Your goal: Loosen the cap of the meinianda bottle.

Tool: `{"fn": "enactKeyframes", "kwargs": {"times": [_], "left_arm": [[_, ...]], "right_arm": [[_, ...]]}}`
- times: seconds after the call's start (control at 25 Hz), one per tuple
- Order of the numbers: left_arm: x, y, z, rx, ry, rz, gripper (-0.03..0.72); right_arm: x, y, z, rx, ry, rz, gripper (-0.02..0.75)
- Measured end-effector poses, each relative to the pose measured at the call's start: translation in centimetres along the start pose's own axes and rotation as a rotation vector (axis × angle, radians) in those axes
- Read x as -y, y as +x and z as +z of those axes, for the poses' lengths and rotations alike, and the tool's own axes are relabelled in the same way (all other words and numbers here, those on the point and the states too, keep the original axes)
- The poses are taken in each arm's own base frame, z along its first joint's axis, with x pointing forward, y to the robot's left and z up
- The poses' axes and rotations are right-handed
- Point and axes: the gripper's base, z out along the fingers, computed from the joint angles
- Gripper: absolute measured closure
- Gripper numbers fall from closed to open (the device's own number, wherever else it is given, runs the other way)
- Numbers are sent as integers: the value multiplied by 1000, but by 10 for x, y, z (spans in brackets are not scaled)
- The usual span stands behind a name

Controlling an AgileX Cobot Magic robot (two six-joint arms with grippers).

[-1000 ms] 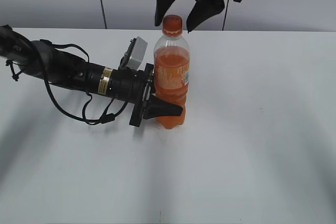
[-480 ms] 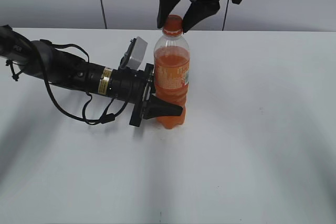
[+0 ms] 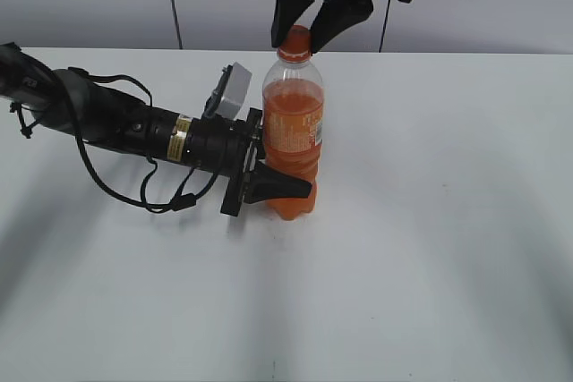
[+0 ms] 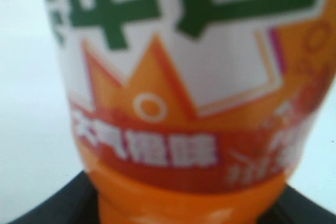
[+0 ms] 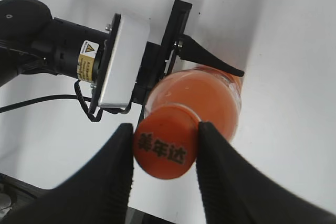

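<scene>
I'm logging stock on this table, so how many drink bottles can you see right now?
1. The meinianda bottle stands upright near the table's middle, the left claw around its lower body and the right claw at its cap. No others show.

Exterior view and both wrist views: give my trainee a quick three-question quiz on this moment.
1. True or false: the meinianda bottle lies on its side.
2. Which tool brackets the cap? A) left tool B) right tool
3. Fill in: the left tool holds the bottle's ____ body.

Key:
1. False; it stands upright on the table.
2. B; its fingers sit against opposite sides of the cap.
3. Lower.
</scene>
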Motion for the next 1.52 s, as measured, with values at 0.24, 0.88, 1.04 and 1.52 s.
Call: {"fn": "enactKeyframes", "kwargs": {"times": [0.24, 0.88, 1.04, 1.52], "left_arm": [[0, 0, 0, 0, 0, 0, 294], [0, 0, 0, 0, 4, 2, 294], [0, 0, 0, 0, 4, 2, 294], [0, 0, 0, 0, 4, 2, 294]], "right_arm": [[0, 0, 0, 0, 1, -64, 458], [0, 0, -2, 5, -1, -783, 468], [0, 0, -2, 5, -1, -920, 468], [0, -1, -1, 6, 0, -1317, 469]]}}
